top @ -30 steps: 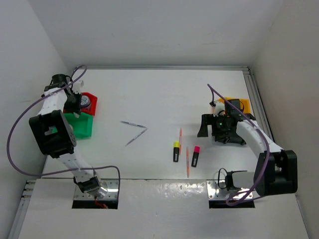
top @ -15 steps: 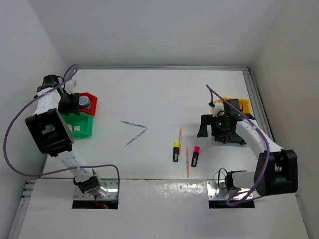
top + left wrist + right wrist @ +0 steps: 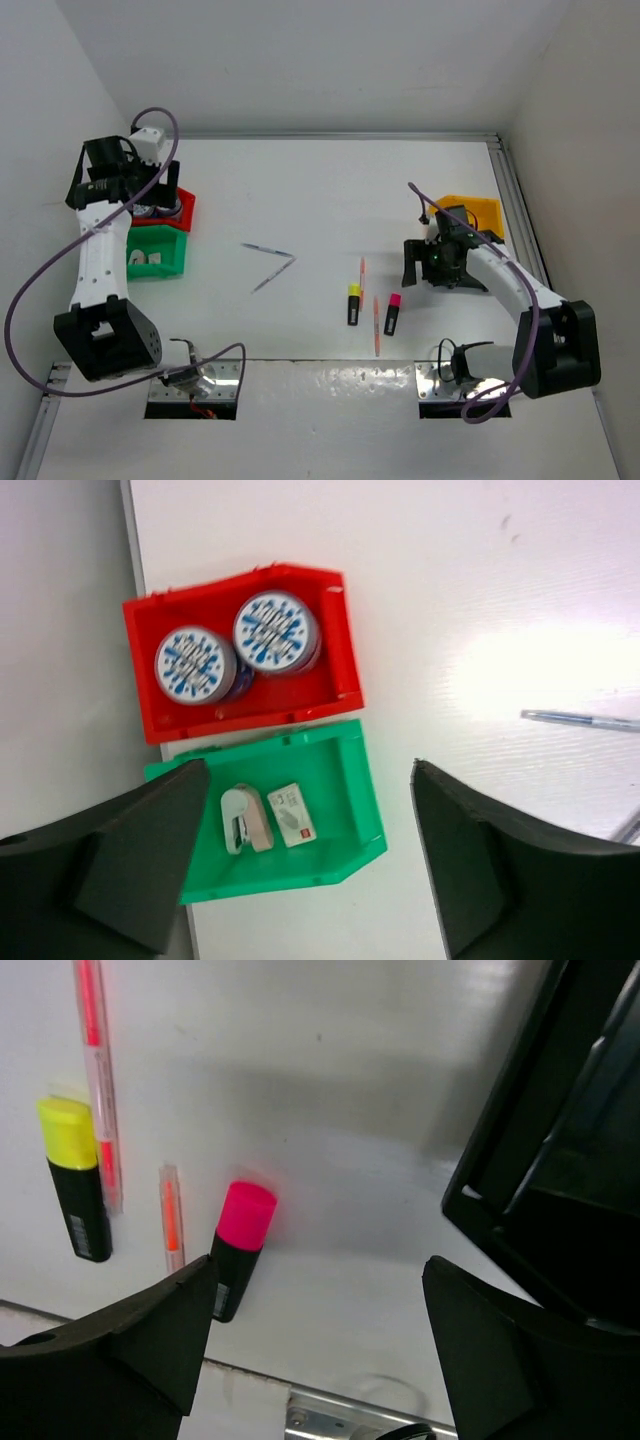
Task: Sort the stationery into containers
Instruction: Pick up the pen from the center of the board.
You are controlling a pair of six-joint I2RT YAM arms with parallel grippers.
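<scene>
With tapes [image 3: 277,632] and erasers [image 3: 247,818] binned beneath the empty, spread left tool [image 3: 308,770], the right tool [image 3: 320,1265], likewise spread and empty, hangs beside the pink highlighter [image 3: 240,1245] on the desk [image 3: 330,1110], probably the next thing to descend on and grasp.

The table [image 3: 330,185] lies open beyond the grey pens [image 3: 265,248], orange pencils [image 3: 362,272] and highlighters [image 3: 353,303].

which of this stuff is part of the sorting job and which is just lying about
Job: red bin, two tape rolls; green bin, erasers; yellow-orange bin; black bin; pens; pencils; yellow highlighter; pink highlighter.
Not the job: purple cables, metal base plate, both rig parts.
</scene>
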